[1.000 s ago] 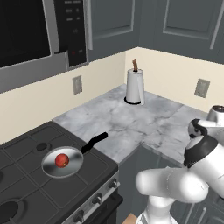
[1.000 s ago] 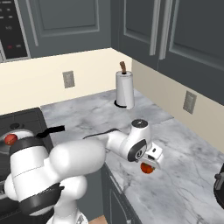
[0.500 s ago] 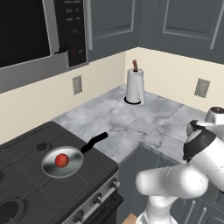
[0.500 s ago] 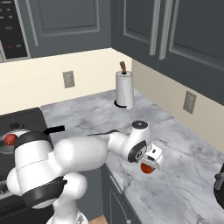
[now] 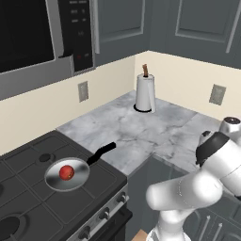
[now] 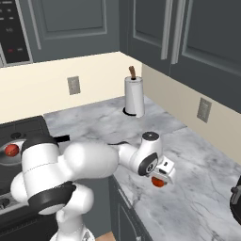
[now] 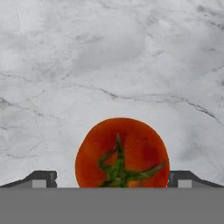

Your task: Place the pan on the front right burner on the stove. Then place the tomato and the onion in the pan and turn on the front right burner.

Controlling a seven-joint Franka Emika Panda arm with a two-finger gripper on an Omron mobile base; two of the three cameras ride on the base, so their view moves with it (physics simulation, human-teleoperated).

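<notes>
Hand view: jaws stand wide apart, one fingertip (image 7: 41, 178) on each side of the tomato (image 7: 122, 152), which lies stem-up on the marble counter (image 7: 109, 57) with no visible contact. Right base view: gripper (image 6: 161, 178) hangs over that tomato, well right of the stove (image 5: 28, 207). Left base view: pan (image 5: 67, 173) sits on the stove's front right grate, holding a small red-brown round item (image 5: 66, 172), handle toward the counter.

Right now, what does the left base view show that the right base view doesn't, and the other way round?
Left base view: the whole pan with its black handle, sitting on the stove, plus the stove's front knobs. Right base view: the open hand right over a tomato on the marble counter. Both: the paper towel roll, the counter, and the red round item in the pan.
</notes>
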